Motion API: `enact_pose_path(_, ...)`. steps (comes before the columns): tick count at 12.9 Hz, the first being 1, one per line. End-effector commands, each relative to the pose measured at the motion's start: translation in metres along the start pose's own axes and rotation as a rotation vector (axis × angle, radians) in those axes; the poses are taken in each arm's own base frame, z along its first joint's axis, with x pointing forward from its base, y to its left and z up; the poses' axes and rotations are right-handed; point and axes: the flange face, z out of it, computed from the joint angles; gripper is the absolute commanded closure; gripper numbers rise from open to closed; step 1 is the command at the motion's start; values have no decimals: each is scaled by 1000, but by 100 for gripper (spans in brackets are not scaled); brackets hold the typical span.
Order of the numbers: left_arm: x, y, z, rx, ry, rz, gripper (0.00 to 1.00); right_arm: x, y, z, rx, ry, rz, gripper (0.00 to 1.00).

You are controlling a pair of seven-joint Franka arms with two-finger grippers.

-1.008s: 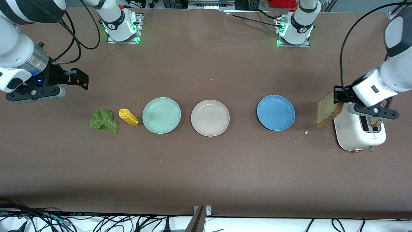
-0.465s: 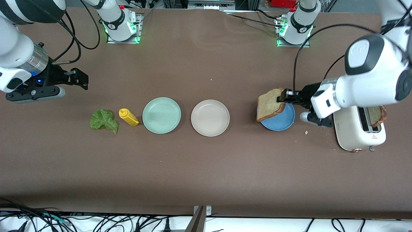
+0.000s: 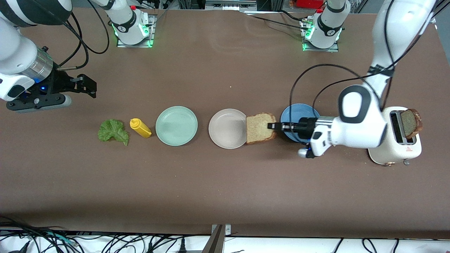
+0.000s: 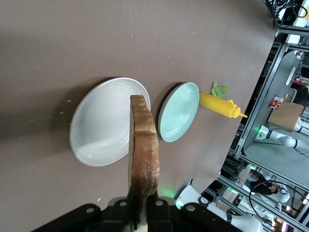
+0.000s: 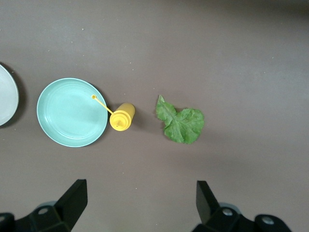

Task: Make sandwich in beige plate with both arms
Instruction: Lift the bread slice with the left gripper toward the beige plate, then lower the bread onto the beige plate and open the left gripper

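A bread slice (image 3: 260, 128) is gripped by one edge in the left claw (image 3: 272, 126), jaws clamped shut on it. The slice is held over the beige plate's (image 3: 225, 130) rim, on the side toward the blue plate (image 3: 299, 112); in the left wrist view the slice (image 4: 143, 145) is seen edge-on above the plate (image 4: 96, 125). The plate is bare: no bread, no lettuce on it yet. A second slice (image 3: 410, 123) is left standing in the toaster (image 3: 390, 147). The lettuce (image 3: 113, 131) is lying on the bench (image 3: 225, 182) beside the mustard bottle (image 3: 140, 127), next to the green plate (image 3: 176, 125).

The right claw (image 5: 140, 200) is held wide open and empty over the bench near the lettuce (image 5: 181, 123); that arm is waiting.

Risks, as judged: if released now, the slice would likely be dropped half on the rim and tip onto the bench, since it is not centred. The thin edge grip could let the slice sag or tear. The blue plate under the left wrist could be clipped if the arm is lowered.
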Motion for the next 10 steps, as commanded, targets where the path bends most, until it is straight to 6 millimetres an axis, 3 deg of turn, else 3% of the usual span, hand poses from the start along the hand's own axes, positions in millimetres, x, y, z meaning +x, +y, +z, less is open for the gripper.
enact_pose_path(1, 16, 1, 61, -29, 45, 30, 100, -3, 1, -4, 20, -2, -6, 0)
enact_pose_path(4, 9, 4, 120, -70, 55, 35, 100, -3, 1, -4, 20, -2, -6, 0)
enact_pose_path(10, -1, -34, 166, -55, -13, 83, 100, -3, 0, -4, 20, -2, -8, 0)
